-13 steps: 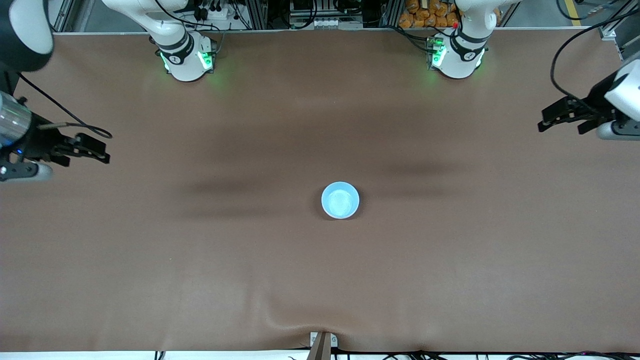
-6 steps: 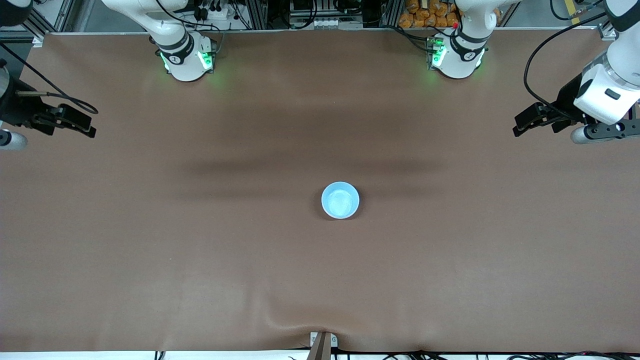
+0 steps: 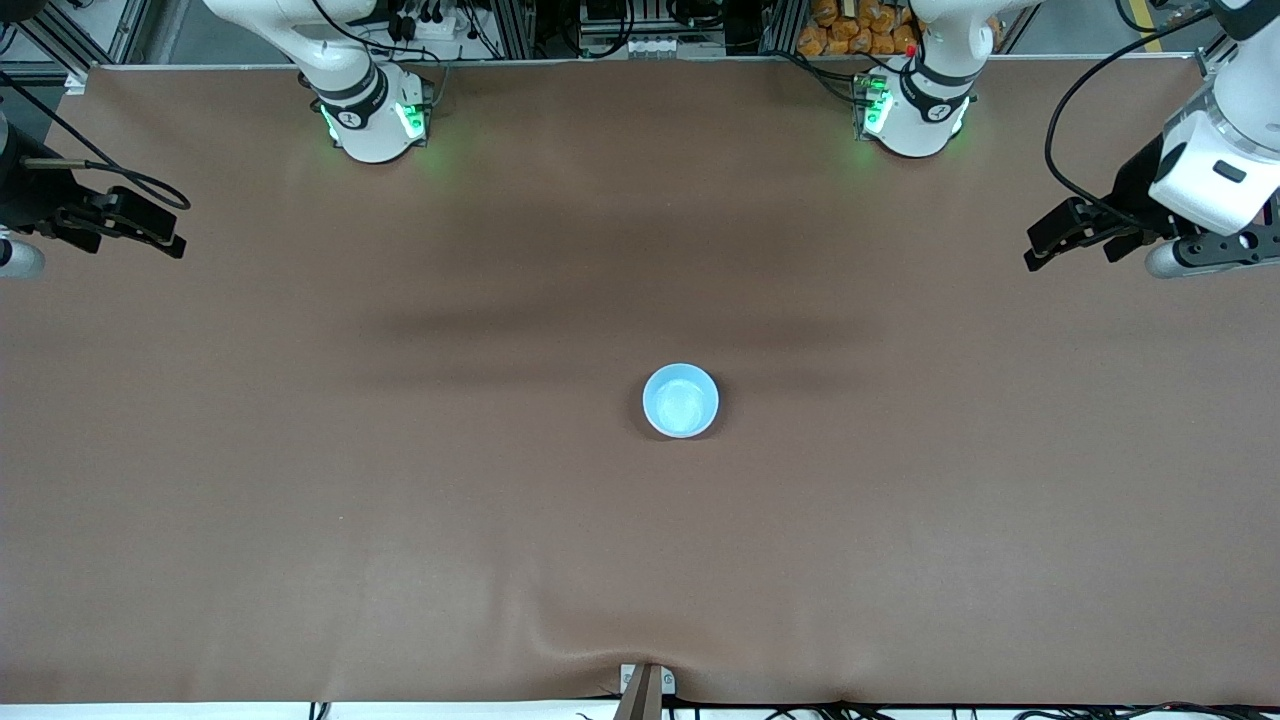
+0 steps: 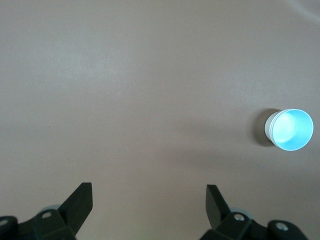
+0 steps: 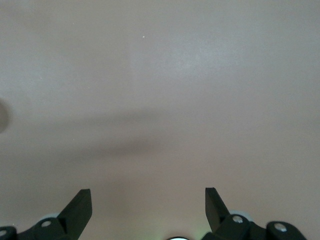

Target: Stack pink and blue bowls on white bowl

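The stacking looks done. The blue bowl (image 3: 680, 400) sits on top in the middle of the brown table (image 3: 400, 500); a white side peeks out under it in the left wrist view. I cannot see the pink bowl.

The left gripper (image 3: 1062, 240) and right gripper (image 3: 150, 228) wait over the table's two ends, jaws apart and empty.

Next, nothing much: just rest. The table cover has a wrinkle at the edge nearest the front camera, and cables and shelves line the edge by the arm bases.
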You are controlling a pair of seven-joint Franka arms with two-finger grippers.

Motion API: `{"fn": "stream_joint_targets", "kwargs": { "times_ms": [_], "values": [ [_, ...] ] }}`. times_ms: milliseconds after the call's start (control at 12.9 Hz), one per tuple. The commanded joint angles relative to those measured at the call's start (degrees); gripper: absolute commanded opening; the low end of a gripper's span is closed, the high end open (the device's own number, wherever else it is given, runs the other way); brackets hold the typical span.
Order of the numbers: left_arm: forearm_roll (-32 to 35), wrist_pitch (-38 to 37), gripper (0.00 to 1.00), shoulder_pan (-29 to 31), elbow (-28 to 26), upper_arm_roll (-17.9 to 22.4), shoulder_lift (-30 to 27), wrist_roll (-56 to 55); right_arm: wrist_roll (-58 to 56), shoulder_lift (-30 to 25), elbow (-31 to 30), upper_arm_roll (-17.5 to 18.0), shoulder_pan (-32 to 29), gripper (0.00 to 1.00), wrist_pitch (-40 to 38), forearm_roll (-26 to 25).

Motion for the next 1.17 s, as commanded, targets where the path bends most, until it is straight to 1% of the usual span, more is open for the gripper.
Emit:
{"fn": "stream_joint_targets", "kwargs": {
  "times_ms": [0, 156, 233, 389, 700, 856, 1089],
  "values": [
    [1.41, -2.77, 1.00, 0.41, 1.71, -2.43, -0.80, -3.29, 1.28, -1.42, -0.91, 0.23, 0.31, 1.00, 0.03, -1.08],
    [2.02, -3.91, 1.00, 0.41, 2.59, -4.19, -0.80, -3.92, 1.28, -1.07, 0.23, 0.05, 0.31, 1.00, -0.06, -0.99],
    [2.99, -4.09, 1.00, 0.58, 2.94, -4.37, -0.80, -3.40, 1.28, -0.98, 0.93, 0.14, 0.31, 1.00, -0.15, -0.99],
    [3.17, -5.14, 1.00, 0.76, 4.69, -4.29, -0.19, -3.39, 0.93, -0.90, 1.29, 0.05, 0.32, 1.00, -0.50, -0.99],
    [3.17, -6.90, 1.00, 1.20, 6.54, -3.50, -0.19, -3.22, 0.40, -0.72, 1.55, 0.05, 0.14, 1.00, -0.50, -0.99],
    [3.17, -9.28, 1.00, 1.55, 8.21, -3.23, -0.10, -3.22, 0.40, -0.63, 1.90, 0.05, 0.05, 1.00, -0.50, -0.99],
    [3.17, -9.46, 1.00, 1.55, 8.74, -2.97, -0.10, -3.04, 0.31, -0.20, 2.43, 0.05, -0.21, 1.00, -0.41, -0.91]
  ]
}}
